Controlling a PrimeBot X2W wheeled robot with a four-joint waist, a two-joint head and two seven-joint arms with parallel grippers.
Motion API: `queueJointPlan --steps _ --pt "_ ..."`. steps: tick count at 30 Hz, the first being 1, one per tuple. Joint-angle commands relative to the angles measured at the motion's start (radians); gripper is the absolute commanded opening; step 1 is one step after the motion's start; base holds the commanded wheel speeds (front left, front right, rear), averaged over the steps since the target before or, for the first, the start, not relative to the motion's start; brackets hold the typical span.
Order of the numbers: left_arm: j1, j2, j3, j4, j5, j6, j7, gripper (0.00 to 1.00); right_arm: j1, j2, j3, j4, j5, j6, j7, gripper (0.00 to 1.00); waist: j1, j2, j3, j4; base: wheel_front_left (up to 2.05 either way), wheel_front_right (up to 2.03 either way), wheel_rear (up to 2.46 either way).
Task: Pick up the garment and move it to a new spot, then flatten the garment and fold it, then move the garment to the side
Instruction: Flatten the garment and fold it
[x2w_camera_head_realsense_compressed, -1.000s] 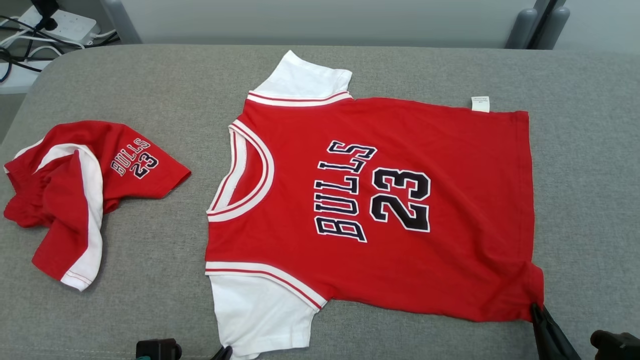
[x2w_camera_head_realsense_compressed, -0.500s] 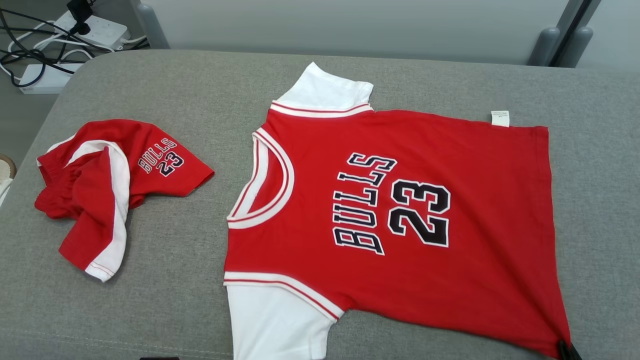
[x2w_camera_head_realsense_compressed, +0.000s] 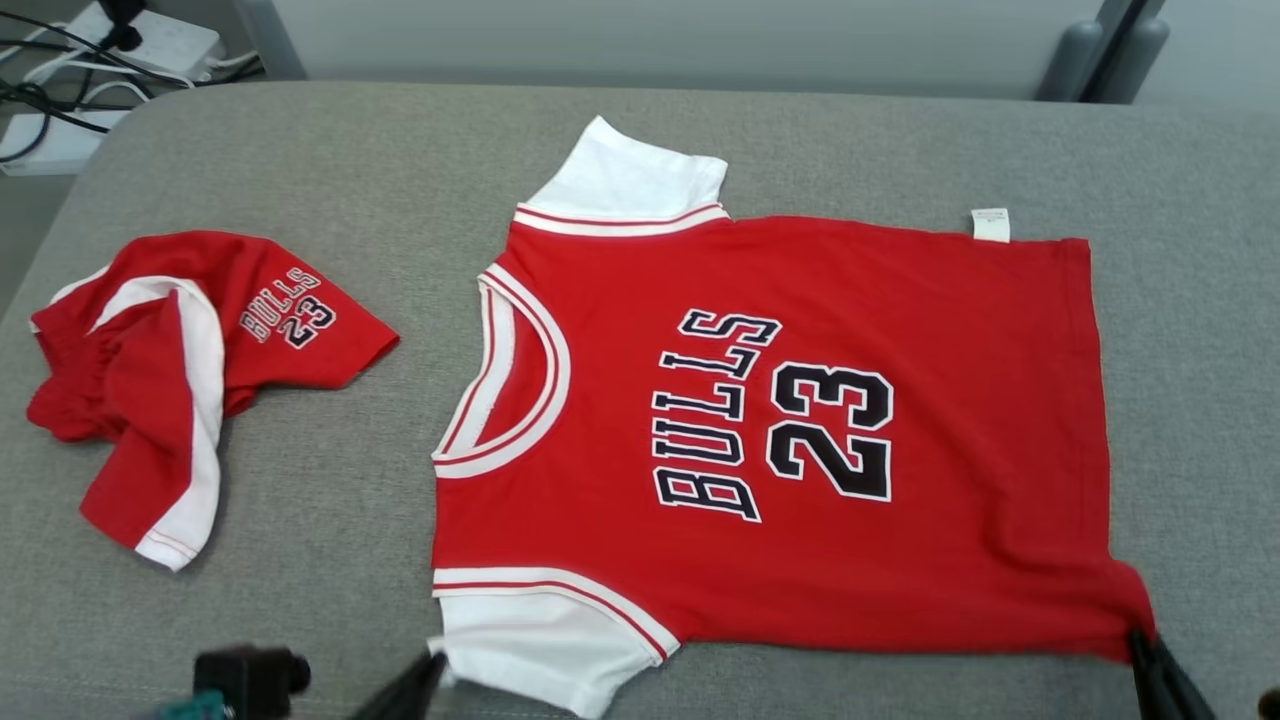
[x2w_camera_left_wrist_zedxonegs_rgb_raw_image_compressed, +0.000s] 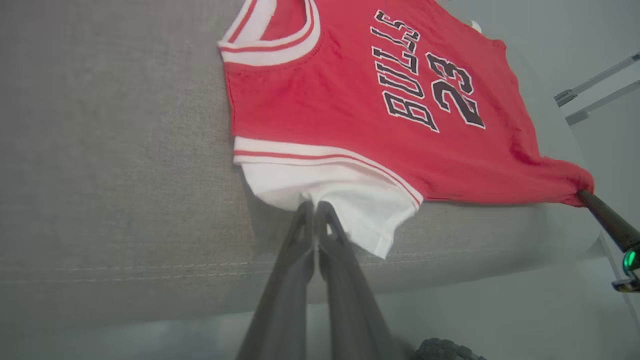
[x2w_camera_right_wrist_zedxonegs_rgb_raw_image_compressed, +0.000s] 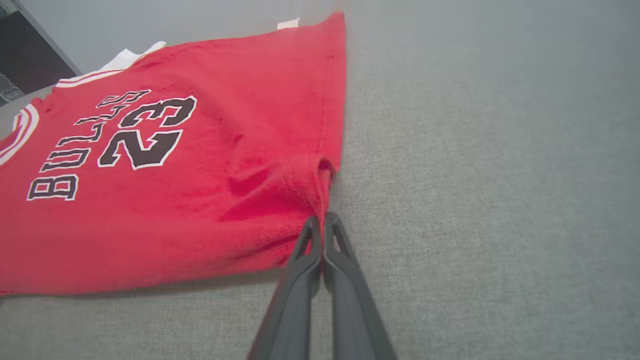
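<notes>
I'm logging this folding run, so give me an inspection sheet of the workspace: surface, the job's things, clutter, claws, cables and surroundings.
Surface: grey fabric-covered table, no stains seen.
Job's things: red shirt spread flat, print up, neck toward the robot's left.
Clutter: red shorts crumpled at the left, apart from the shirt.
Claws: left claw shut on the shirt's near white sleeve; right claw shut on its near hem corner, which is bunched.
Cables: black and white cables and a white power strip on the floor past the far left corner.
Surroundings: pale wall; grey posts at far right.
</notes>
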Motion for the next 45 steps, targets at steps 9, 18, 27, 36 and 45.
queueJointPlan --steps 9,18,27,36,45 --pt "-0.297 0.035 0.119 -0.008 -0.023 -0.061 -0.008 0.0 -0.259 -0.078 0.058 -0.03 0.07 0.004 0.042 0.0 0.0 -0.0001 0.094 -0.064 0.0 0.0 0.0" --pt "-0.524 0.002 0.139 0.15 -0.043 -0.126 -0.021 0.0 -0.496 -0.136 0.148 0.115 0.134 0.004 0.072 0.0 0.0 -0.0001 0.182 -0.09 0.0 0.0 0.0" --pt "-0.709 -0.048 0.13 0.391 -0.032 -0.215 -0.093 0.0 -0.677 -0.177 0.242 0.297 0.201 0.004 0.03 0.0 0.0 -0.0001 0.228 -0.095 0.0 0.0 0.0" --pt "-0.803 -0.104 0.117 0.568 -0.025 -0.258 -0.179 1.0 -0.759 -0.189 0.313 0.393 0.285 0.004 -0.047 1.0 0.0 -0.0001 0.245 -0.097 0.0 0.0 0.0" --pt "-0.796 -0.11 0.118 0.635 0.092 -0.215 -0.384 1.0 -0.749 -0.21 0.323 0.417 0.308 0.004 -0.132 1.0 0.0 -0.0001 0.224 -0.097 0.0 0.0 0.0"
